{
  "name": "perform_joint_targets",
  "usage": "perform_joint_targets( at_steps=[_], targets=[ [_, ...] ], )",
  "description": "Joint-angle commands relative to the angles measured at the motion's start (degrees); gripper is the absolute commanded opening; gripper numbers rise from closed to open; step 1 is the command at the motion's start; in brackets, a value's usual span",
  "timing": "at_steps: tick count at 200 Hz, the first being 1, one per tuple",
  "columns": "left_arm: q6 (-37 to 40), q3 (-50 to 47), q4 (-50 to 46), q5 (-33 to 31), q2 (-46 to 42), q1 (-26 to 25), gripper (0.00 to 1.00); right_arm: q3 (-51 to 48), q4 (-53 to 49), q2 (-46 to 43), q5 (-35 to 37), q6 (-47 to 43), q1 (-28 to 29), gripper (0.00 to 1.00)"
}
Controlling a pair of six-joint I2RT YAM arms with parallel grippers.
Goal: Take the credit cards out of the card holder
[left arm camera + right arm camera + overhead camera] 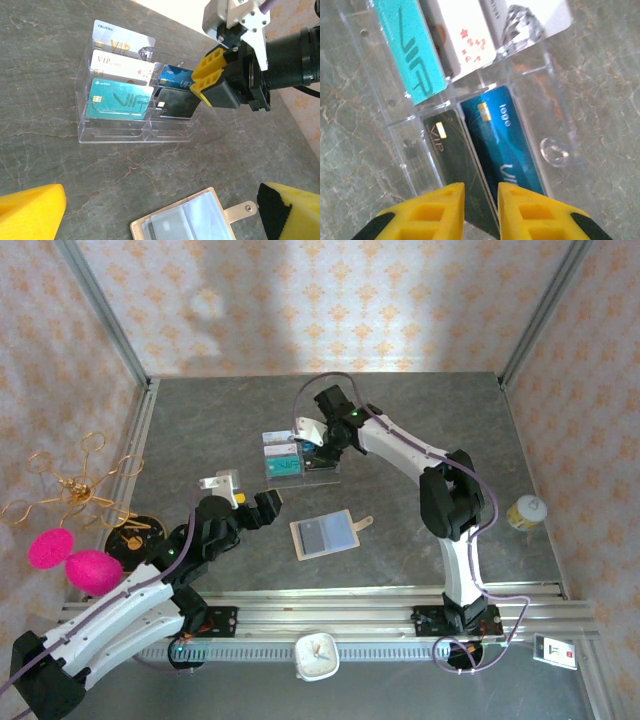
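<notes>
Cards (119,99) are slotted in the tray (115,137), right gripper (481,192) held slightly parted over the dark card (451,150), left gripper (162,200) spread wide.

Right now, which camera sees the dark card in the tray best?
The right wrist view: the dark card is close up, gold lettering readable. The left wrist view shows it smaller. From the top it's too tiny to tell.
</notes>
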Motion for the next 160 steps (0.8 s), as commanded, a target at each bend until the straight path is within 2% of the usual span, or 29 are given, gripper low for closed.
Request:
perform_joint_targets(
  at_steps=[1, 16, 31, 52, 66, 76, 85, 112, 135, 160],
  targets=[
    [-0.6, -1.0, 0.7, 0.7, -0.5, 0.5, 0.99, 3.3, 3.8, -2.3, -2.5, 6.0, -0.5, 0.26],
    [-1.4, -1.1, 1.0, 0.4, -0.8, 0.5, 0.99, 3.8, 5.5, -3.6, -6.7, 11.2, -0.4, 0.29],
    [-1.8, -1.5, 2.3, 0.4, -1.3, 0.5, 0.99, 0.7, 11.8, -5.8, -10.1, 19.0, -0.4, 0.32],
    [-3.0, -2.6, 3.9, 0.0, -2.7, 0.5, 0.99, -7.5, 25.0, -9.4, -7.5, 38.5, -0.3, 0.32],
    [-3.9, -3.6, 4.7, -0.3, -4.1, 0.5, 0.99, -16.3, 33.3, -13.1, -4.1, 50.8, 0.2, 0.32],
    [-4.6, -4.4, 4.9, -0.8, -5.3, 0.5, 0.99, -23.1, 37.0, -16.0, -3.3, 56.9, 0.9, 0.32],
    [-5.1, -5.1, 5.0, -0.8, -6.2, 0.5, 0.99, -28.3, 38.4, -18.8, 1.2, 63.2, 1.9, 0.33],
    [-6.8, -6.3, 4.3, 0.1, -6.8, 0.6, 0.99, -40.1, 35.2, -25.4, 8.5, 68.7, 9.0, 0.35],
    [-7.0, -5.8, 2.3, 1.4, -4.1, 0.7, 0.98, -44.5, 28.2, -26.5, 16.3, 70.8, 17.6, 0.36],
    [-6.5, -6.1, 3.2, 4.4, -1.9, 0.7, 0.95, -47.7, 24.8, -26.0, 19.2, 74.4, 24.2, 0.37]
  ],
)
